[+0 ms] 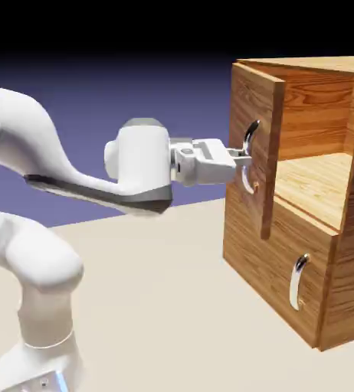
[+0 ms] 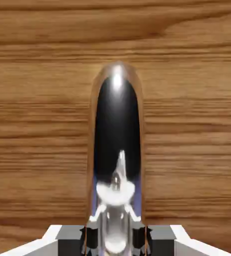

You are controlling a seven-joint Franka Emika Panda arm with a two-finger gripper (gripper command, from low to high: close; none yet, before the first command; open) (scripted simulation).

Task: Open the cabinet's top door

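Your claw (image 2: 115, 239) is clamped on the chrome handle (image 2: 116, 150) of the top door (image 1: 253, 145). That door stands swung out from the cabinet (image 1: 326, 230), baring its wooden shelf (image 1: 314, 184).

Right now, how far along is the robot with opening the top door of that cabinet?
Well underway. The top door already stands swung out from the cabinet, so the upper compartment shows behind it. In hand: the end effector is shut on the door's chrome handle, which fills the hand view between the fingertips. What may be left is pulling the door wider, then letting go. The lower door is closed.
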